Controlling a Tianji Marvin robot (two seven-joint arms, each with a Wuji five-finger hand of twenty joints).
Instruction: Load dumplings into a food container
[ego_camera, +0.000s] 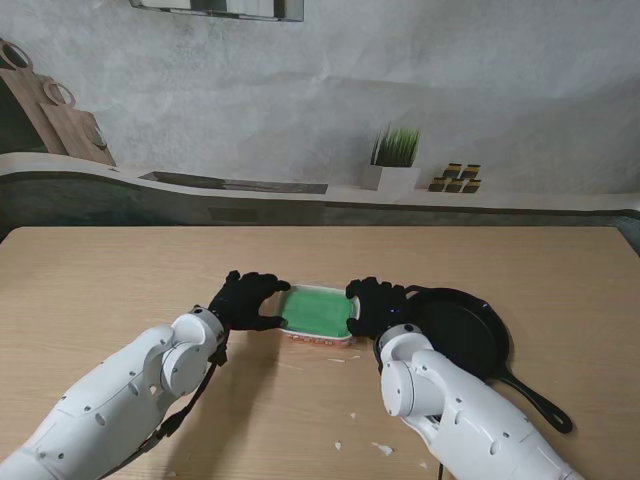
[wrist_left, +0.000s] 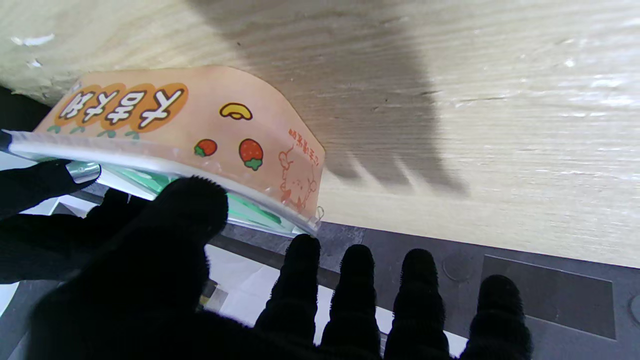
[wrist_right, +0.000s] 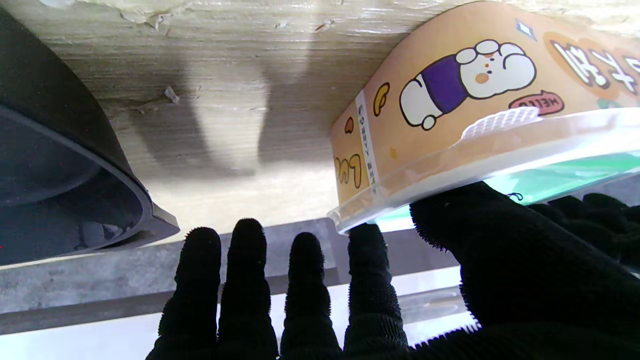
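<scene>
Food container (ego_camera: 320, 312), green lid on, sits at the bench (ego_camera: 120, 280) centre with a black pan (ego_camera: 462, 335) empty at its 3 o'clock; no dumplings are visible, so loading appears finished or not begun. Left hand (ego_camera: 243, 300) and right hand (ego_camera: 377, 303) flank the container, thumbs pressing on the lid rim, other fingers (wrist_left: 305, 285) spread, holding the container between them.

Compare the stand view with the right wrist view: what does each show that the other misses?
Only the stand view: the container's green lid from above, the whole left robot hand at its left end, the whole black frying pan with its handle, the potted grass.
Only the right wrist view: the orange container wall's cartoon print and its clear rim, with the right thumb against the rim.
Both: the right robot hand, the container, the pan, the wooden table.
</scene>
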